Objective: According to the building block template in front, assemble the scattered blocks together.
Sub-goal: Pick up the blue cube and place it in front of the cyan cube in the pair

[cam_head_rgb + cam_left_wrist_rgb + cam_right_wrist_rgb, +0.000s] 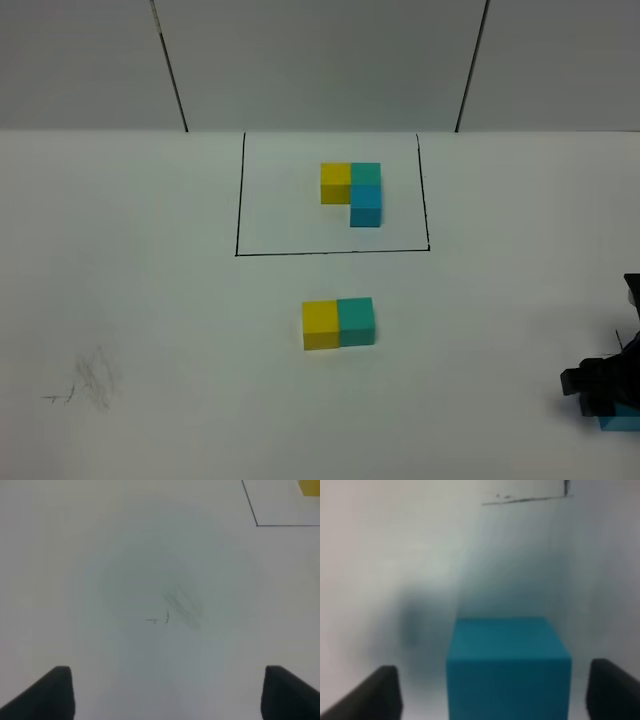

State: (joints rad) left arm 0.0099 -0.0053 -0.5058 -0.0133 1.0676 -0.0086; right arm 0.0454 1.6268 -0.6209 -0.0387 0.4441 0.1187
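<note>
The right gripper (497, 680) is open. The sky-blue cube (507, 665) sits between its fingers, not touching them, far right on the white table (150, 300). The yellow cube (321, 325) and teal-green cube (356, 321) touch side by side near the framed template (352, 190). The left gripper (165, 680) is open too.

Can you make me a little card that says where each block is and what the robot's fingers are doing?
template: yellow, teal-green, sky-blue L inside black outline
yellow block: touching teal-green block, in front of the outline
sky-blue block: alone, far to the right
right fingers: open, either side of sky-blue block, gaps showing
left fingers: open, nothing between
not yet done: sky-blue block joining the pair
</note>
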